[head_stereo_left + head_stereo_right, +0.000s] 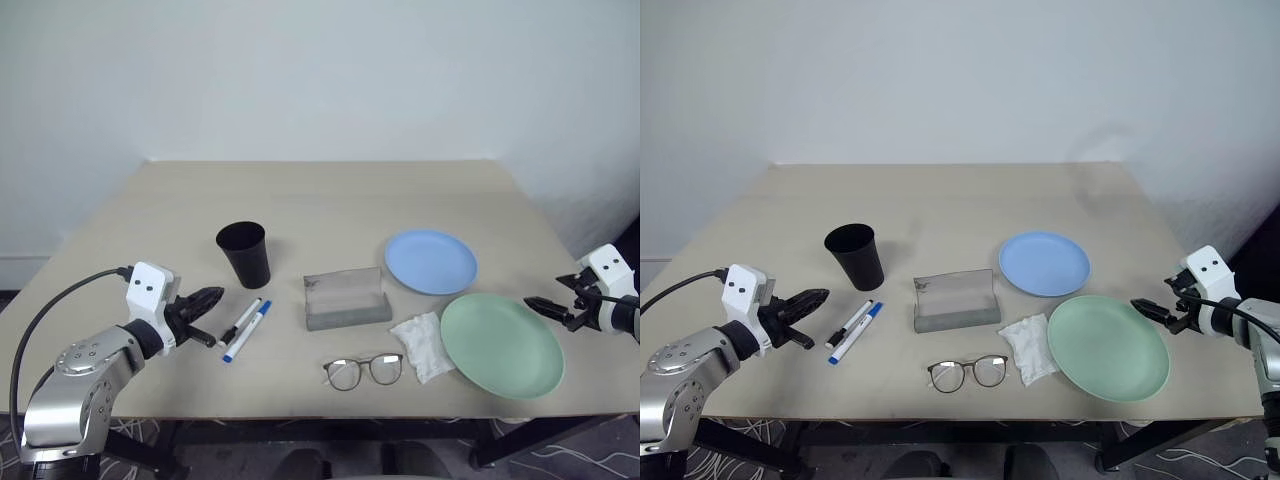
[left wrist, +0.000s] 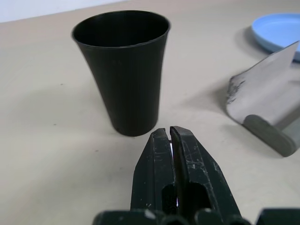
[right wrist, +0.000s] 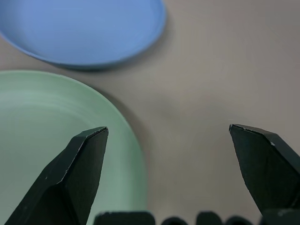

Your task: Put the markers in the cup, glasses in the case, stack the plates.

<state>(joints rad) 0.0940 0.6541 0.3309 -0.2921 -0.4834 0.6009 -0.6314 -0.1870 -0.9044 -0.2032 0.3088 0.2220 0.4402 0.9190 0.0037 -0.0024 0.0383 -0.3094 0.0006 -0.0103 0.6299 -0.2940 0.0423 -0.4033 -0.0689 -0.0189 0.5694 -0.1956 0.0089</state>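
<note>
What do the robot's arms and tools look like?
The left arm has rounded silver-grey metal segments, with a black cable looping from it to the wrist. Each wrist carries a white block with two small dark dots. The left tool and the right tool each have two black pointed fingers with scuffed surfaces.

The table (image 1: 330, 200) is pale beige, the wall behind it white. The cup (image 1: 245, 254) is plain black. Both markers are white, one (image 1: 247, 331) with a blue cap, the other (image 1: 239, 322) with a black cap. The case (image 1: 346, 298) is grey, the glasses (image 1: 364, 371) dark-rimmed, the cloth (image 1: 421, 345) white. One plate (image 1: 431, 261) is light blue, the other plate (image 1: 502, 344) mint green
</note>
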